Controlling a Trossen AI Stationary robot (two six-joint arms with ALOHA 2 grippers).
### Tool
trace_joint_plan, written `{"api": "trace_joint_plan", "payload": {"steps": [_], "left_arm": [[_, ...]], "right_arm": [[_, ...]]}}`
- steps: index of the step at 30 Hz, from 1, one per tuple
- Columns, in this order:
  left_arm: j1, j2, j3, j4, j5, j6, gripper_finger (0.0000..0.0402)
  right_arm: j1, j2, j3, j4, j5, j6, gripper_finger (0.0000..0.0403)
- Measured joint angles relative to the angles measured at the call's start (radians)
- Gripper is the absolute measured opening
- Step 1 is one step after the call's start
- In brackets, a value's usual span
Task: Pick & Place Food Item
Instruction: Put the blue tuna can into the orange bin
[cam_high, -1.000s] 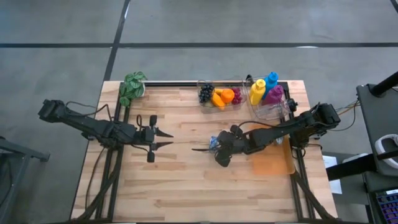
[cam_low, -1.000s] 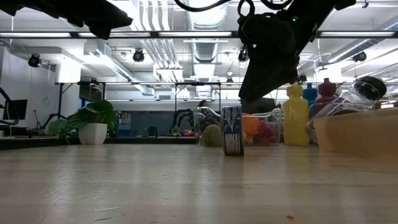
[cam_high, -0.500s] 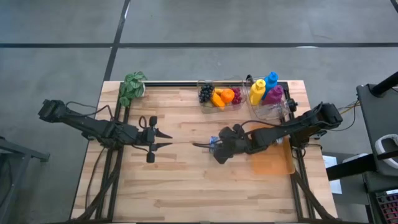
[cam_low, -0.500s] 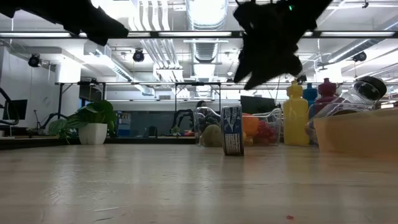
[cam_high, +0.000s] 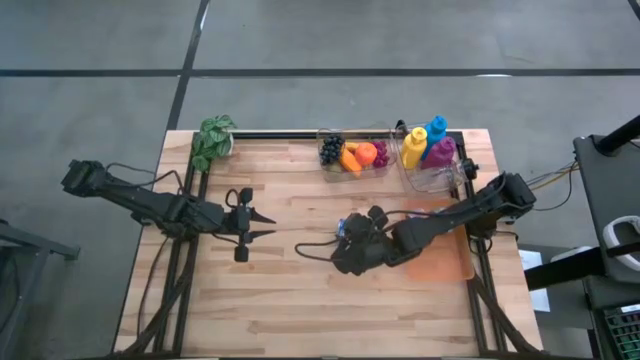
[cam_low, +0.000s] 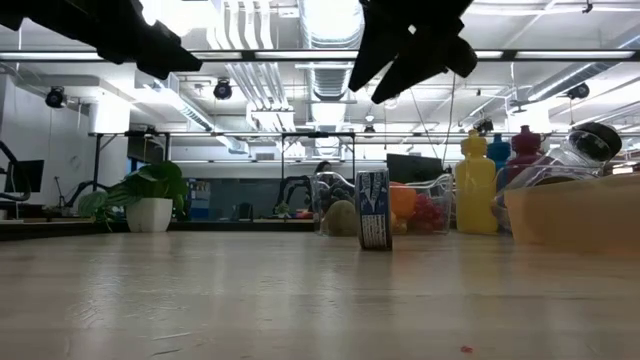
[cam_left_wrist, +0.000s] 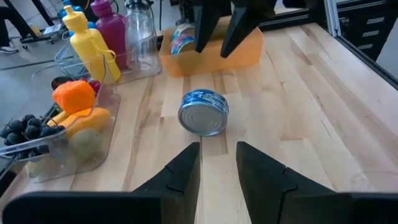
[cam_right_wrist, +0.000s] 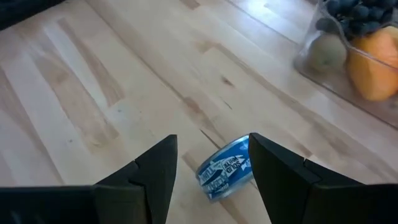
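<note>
A blue tin can (cam_left_wrist: 203, 112) rests on its curved side on the wooden table, one round end facing my left gripper. It also shows in the low view (cam_low: 373, 209) and between the fingers in the right wrist view (cam_right_wrist: 225, 168). My right gripper (cam_low: 400, 62) hangs open well above the can and touches nothing; from above it sits mid-table (cam_high: 305, 249). My left gripper (cam_high: 272, 225) stands open at the table's left, pointing toward the can from a distance, with nothing between its fingers (cam_left_wrist: 217, 155).
A clear bin of fruit (cam_high: 355, 155) and another of coloured bottles (cam_high: 428, 148) stand along the far edge. An orange bin (cam_high: 437, 262) lies at the right under my right arm. A potted plant (cam_high: 213, 140) sits at the far left corner.
My right gripper has risen from just over the can and rolled at the wrist. The can has stayed on its side in the same place.
</note>
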Motion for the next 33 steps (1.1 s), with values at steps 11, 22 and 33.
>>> {"api": "trace_joint_plan", "payload": {"steps": [11,22,33], "left_arm": [[0.0,0.0,0.0,-0.005,0.0,0.0,0.0108],[0.0,0.0,0.0,-0.005,0.0,0.0,0.0108],[0.0,0.0,0.0,-0.005,0.0,0.0,0.0108]], "right_arm": [[0.01,0.018,-0.006,-0.01,0.058,0.111,0.0194],[0.026,0.019,-0.011,-0.006,0.06,0.182,0.0193],[0.025,0.019,-0.011,0.003,0.057,0.137,0.0195]]}}
